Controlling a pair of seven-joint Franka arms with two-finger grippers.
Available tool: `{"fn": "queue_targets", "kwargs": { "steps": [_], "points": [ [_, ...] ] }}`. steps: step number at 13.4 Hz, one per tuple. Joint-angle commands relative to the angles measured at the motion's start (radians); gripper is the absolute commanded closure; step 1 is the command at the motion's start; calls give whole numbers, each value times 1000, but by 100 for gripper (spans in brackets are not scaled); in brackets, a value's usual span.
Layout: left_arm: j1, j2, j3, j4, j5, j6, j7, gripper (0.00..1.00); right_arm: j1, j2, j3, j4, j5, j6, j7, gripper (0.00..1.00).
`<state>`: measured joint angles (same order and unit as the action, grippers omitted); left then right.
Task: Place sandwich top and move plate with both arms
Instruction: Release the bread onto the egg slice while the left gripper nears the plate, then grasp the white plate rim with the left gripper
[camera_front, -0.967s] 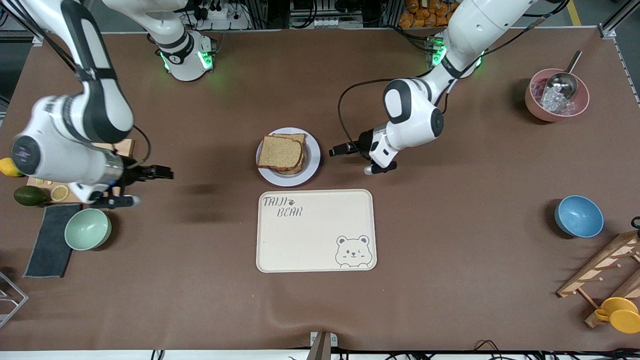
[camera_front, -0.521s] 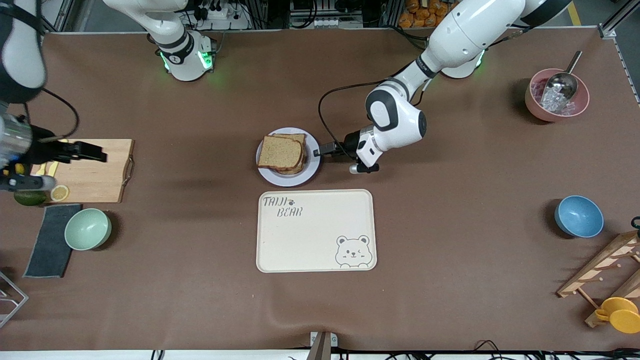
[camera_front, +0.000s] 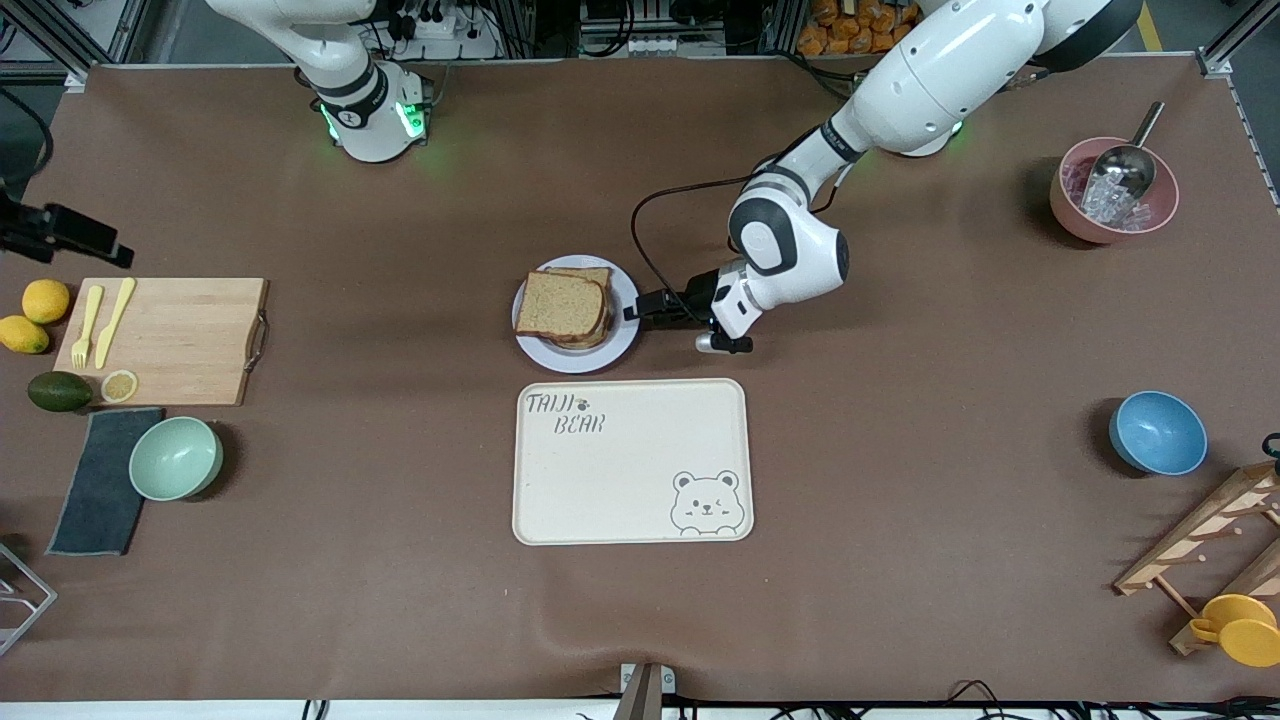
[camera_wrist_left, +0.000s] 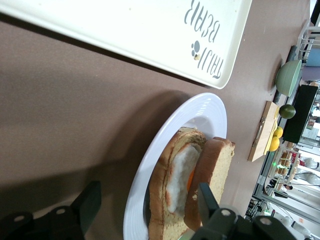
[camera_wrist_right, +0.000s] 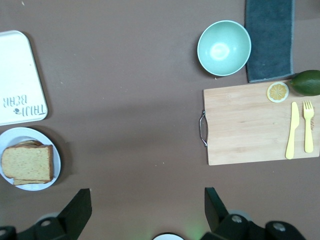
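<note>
Two slices: speckled brown bread sandwich top (camera_front: 558, 304) lies on the egg slice, on the round pale plate (camera_front: 622, 335).
Left gripper (camera_front: 634, 308): fingers apart, straddling the plate's rim.
Right gripper (camera_front: 70, 237): wide apart, above the table's right-arm end.

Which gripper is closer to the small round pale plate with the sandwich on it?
Left. The left gripper is at the rim of the small round pale plate, on the left arm's side. The right gripper is up by the table's right-arm end.
</note>
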<state>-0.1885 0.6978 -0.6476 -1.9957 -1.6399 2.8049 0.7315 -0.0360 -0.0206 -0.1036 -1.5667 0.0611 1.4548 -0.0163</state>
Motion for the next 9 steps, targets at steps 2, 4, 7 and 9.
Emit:
{"fn": "queue_targets", "kwargs": {
  "steps": [2,4,7,9],
  "points": [
    [14,25,-3,12,-61,11,106,15,-9,-18,15,-13,-18,6,29,0],
    [21,25,-4,12,-116,1,158,17,-9,-18,16,-13,-20,-13,64,0],
    [49,25,-3,3,-190,-76,259,17,2,-12,24,31,-130,-13,53,0],
    [60,26,-3,0,-222,-102,304,18,8,-12,22,34,-129,-19,47,0]
  ]
}}
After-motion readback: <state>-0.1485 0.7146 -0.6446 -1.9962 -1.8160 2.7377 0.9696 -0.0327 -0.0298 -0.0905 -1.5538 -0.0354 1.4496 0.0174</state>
